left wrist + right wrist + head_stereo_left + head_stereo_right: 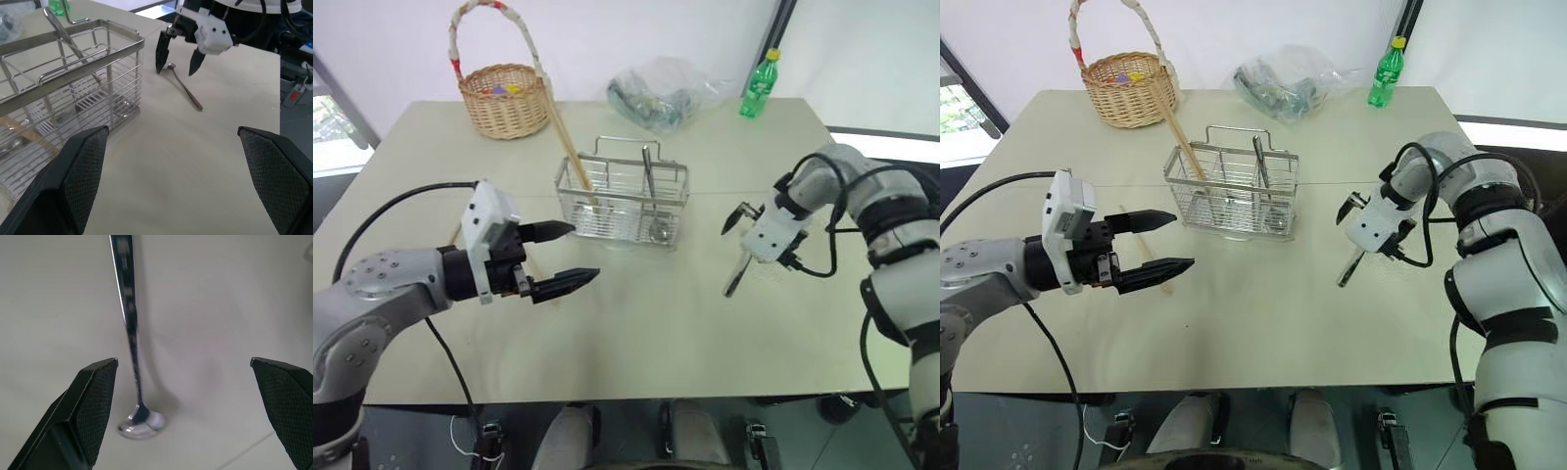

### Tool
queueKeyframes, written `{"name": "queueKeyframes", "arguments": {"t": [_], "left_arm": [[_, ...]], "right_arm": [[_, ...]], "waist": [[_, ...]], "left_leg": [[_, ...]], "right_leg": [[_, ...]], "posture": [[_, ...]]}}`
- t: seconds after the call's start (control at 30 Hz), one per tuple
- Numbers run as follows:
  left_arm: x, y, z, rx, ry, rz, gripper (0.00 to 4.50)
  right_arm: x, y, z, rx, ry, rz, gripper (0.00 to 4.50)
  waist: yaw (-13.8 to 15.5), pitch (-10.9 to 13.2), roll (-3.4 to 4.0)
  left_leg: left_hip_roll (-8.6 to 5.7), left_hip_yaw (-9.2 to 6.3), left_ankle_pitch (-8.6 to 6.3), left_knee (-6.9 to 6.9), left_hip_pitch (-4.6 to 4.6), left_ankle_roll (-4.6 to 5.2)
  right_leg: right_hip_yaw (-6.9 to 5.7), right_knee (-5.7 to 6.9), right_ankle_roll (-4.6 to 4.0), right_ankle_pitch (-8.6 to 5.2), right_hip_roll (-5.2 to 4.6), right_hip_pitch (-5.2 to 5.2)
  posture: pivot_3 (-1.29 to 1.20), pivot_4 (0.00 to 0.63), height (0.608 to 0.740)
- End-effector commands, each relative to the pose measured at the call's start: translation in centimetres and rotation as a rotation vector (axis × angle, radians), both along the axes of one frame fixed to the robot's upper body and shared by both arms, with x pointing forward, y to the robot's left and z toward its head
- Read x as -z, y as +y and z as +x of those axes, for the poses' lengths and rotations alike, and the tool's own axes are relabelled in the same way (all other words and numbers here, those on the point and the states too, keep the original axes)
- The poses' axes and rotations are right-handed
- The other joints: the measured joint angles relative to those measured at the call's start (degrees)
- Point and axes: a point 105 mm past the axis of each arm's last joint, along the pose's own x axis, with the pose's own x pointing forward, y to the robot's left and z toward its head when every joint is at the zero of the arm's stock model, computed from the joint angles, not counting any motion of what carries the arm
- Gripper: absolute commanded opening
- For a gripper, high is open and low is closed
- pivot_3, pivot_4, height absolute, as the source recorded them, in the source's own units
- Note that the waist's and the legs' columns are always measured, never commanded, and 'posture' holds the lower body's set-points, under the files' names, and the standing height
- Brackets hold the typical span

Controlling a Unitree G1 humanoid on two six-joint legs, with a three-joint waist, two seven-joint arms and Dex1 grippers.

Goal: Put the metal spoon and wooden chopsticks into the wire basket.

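2 grippers hang over the counter (636, 333), and neither holds anything. The right gripper (736, 253) tips steeply downward with its fingers spread wide, poised directly above a metal spoon (183, 87) that lies flat on the bare counter, well to the right of the wire basket (623, 201). In the right wrist view the spoon runs straight up the gap between the 2 fingers, bowl nearest the camera, so I judge the arm is lined up to straddle the handle before closing; the fingers are not yet touching it.

The left gripper (563, 257) points roughly level toward the basket, its fingers also wide apart and empty. Just behind its lower finger, 1 of the wooden chopsticks (1144, 258) lies on the counter, close to the basket's left end. It looks parked there to be ready for that stick.

Inside the basket, 2 other chopsticks already lean in the left compartment, their tops sticking out toward the wicker basket (504, 98) at the far edge. A slim metal utensil (647, 171) stands upright in a compartment further right. So the job seems partly done: by my reading the spoon and the 2 loose chopsticks are what remain.

A thin handle lying flat offers little to pinch, so it could skid.
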Motion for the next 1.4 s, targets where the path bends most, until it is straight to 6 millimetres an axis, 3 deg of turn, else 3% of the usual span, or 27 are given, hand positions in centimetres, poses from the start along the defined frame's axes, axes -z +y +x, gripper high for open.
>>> {"name": "queueKeyframes", "arguments": {"t": [0.03,0.23,0.43,0.53,0.77,0.9,1.2,1.27,1.4], "left_arm": [[-1.4,-0.2,-0.5,-0.006,-0.051,-0.023,4.44],[-2.2,-0.2,-0.5,-0.036,-0.066,-0.044,4.44],[-2.4,-0.3,-0.5,-0.041,-0.066,-0.051,4.44],[-2.6,-0.3,-0.4,-0.039,-0.067,-0.052,4.50],[-3.0,-0.1,0.0,-0.040,-0.076,-0.053,4.50],[-3.3,-0.3,0.3,-0.032,-0.082,-0.053,4.50],[-4.2,0.0,1.5,-0.035,-0.126,-0.059,4.50],[-4.6,0.3,1.9,-0.045,-0.146,-0.062,4.50],[-5.2,0.9,2.8,-0.060,-0.180,-0.061,4.50]], "right_arm": [[-0.4,-0.3,0.8,-0.051,-0.078,-0.062,4.50],[0.5,-1.3,1.5,-0.092,-0.139,-0.149,4.50],[1.0,-0.9,2.6,-0.122,-0.223,-0.132,4.50],[1.3,-1.2,2.4,-0.101,-0.203,-0.127,3.63],[1.7,-1.6,1.8,-0.051,-0.164,-0.087,0.04],[1.7,-1.5,1.6,-0.030,-0.148,-0.051,0.04],[0.6,2.2,-1.0,0.005,0.069,0.348,0.04],[-0.8,3.4,-1.9,0.025,0.141,0.502,0.04],[-6.0,6.4,-7.0,0.060,0.403,0.845,0.04]], "waist": [[0.05,0.01,-0.02],[-0.10,0.00,-0.05],[-0.31,-0.06,-0.15],[-0.34,-0.08,-0.20],[-0.60,-0.08,-0.20],[-0.66,-0.08,-0.22],[-1.60,-0.08,-0.24],[-1.64,-0.09,-0.26],[-0.61,0.09,0.11]], "left_leg": [[-0.01,0.00,0.02,0.01,0.00,-0.04],[-0.13,0.03,0.10,0.05,0.02,-0.15],[-0.16,0.05,0.15,0.04,0.02,-0.22],[-0.14,0.03,0.15,0.06,0.04,-0.22],[-0.10,0.02,0.16,0.07,0.04,-0.24],[-0.09,-0.05,0.16,0.08,0.05,-0.25],[-0.02,-0.14,0.18,0.11,0.13,-0.27],[0.09,-0.15,0.18,0.13,0.24,-0.26],[0.09,-0.39,0.17,0.17,0.04,-0.24]], "right_leg": [[0.02,0.01,-0.06,-0.03,0.00,0.00],[0.18,0.11,-0.07,-0.03,0.05,-0.07],[0.54,0.16,-0.09,-0.04,0.25,-0.14],[0.74,0.17,-0.10,-0.04,0.43,-0.12],[0.86,0.17,-0.10,-0.03,0.55,-0.11],[0.87,0.16,-0.10,-0.03,0.60,-0.04],[0.90,0.09,0.08,0.07,0.70,0.17],[0.88,0.00,0.07,0.08,0.73,0.35],[0.89,0.04,0.06,0.09,0.63,0.26]], "posture": [[0.00,0.150,0.661],[0.00,0.150,0.661],[0.00,0.150,0.661],[0.00,0.150,0.661],[0.00,0.150,0.661],[0.00,0.150,0.661],[0.00,0.150,0.661],[0.00,0.150,0.661],[0.00,0.150,0.661]]}}
